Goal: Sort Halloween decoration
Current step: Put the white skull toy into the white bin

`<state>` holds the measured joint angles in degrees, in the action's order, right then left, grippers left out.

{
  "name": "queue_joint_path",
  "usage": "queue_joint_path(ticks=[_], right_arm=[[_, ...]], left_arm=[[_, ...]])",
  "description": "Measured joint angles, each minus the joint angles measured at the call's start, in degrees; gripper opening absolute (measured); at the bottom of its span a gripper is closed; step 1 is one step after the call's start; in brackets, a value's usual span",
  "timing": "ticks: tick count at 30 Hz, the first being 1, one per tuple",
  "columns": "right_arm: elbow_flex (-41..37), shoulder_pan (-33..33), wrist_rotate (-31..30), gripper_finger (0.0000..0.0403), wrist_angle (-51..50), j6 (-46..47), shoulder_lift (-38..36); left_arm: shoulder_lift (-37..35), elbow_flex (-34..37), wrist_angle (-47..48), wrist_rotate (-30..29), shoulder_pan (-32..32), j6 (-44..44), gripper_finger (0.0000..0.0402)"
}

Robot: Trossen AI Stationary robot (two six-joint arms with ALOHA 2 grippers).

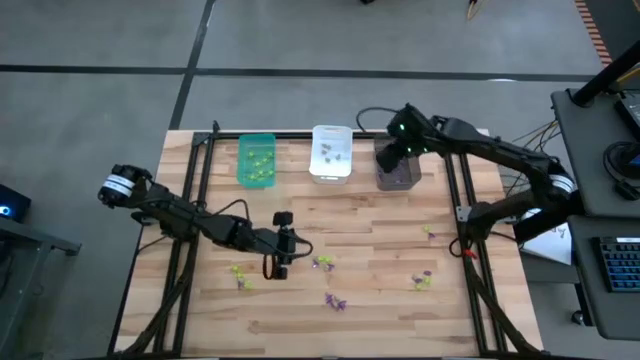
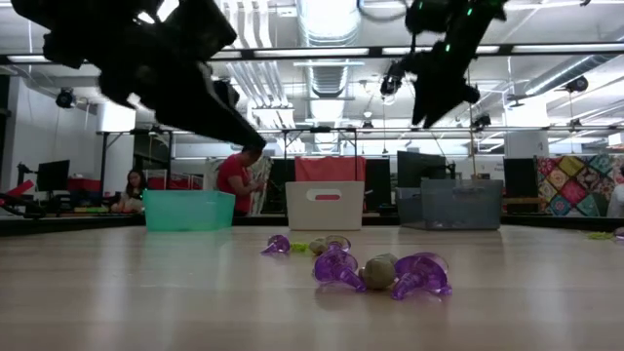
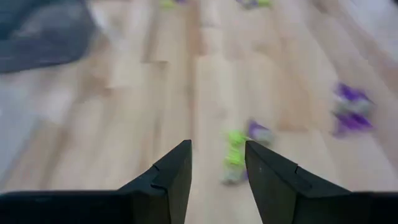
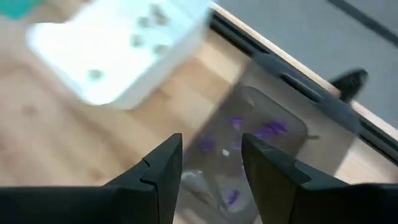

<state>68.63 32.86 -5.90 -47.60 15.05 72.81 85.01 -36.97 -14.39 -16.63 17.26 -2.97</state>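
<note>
The Halloween decoration lies scattered on the wooden table: small purple and yellow-green trinkets (image 1: 322, 263), (image 1: 335, 300), (image 1: 240, 275), (image 1: 422, 281). In the low view, purple ones (image 2: 336, 268) and a greyish one (image 2: 378, 271) rest on the boards. My left gripper (image 1: 277, 268) hangs open and tilted down over the table's near middle, with a yellow-green and purple cluster (image 3: 239, 149) just beyond its fingertips (image 3: 217, 146). My right gripper (image 4: 211, 140) is open and empty, raised above the dark grey bin (image 1: 397, 172), which holds purple trinkets (image 4: 255, 134).
Three bins stand in a row at the table's far edge: green (image 1: 256, 160) with yellow-green trinkets, white (image 1: 331, 152) with greyish ones, and the dark grey one. Black frame rails run along both table sides (image 1: 190, 200). People are in the room beyond (image 2: 237, 180).
</note>
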Motion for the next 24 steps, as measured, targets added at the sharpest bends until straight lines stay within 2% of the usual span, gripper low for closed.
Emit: queue_joint_path(ticks=[4, 14, 24], right_arm=[[-1.23, -7.22, -0.12, 0.0157, 0.86, 0.00, -3.94], [-9.42, -26.57, -0.12, 0.0155, 13.36, 1.51, -8.34], [-14.63, -35.61, -0.16, 0.0140, 25.05, 3.01, -7.75]], left_arm=[[1.96, 0.44, 0.50, 4.28, 0.00, 1.40, 0.0132], [6.02, 0.24, -4.60, 4.21, -0.09, 3.83, 0.0136], [10.33, 0.24, -10.22, 4.21, -0.19, 3.97, 0.0194]])
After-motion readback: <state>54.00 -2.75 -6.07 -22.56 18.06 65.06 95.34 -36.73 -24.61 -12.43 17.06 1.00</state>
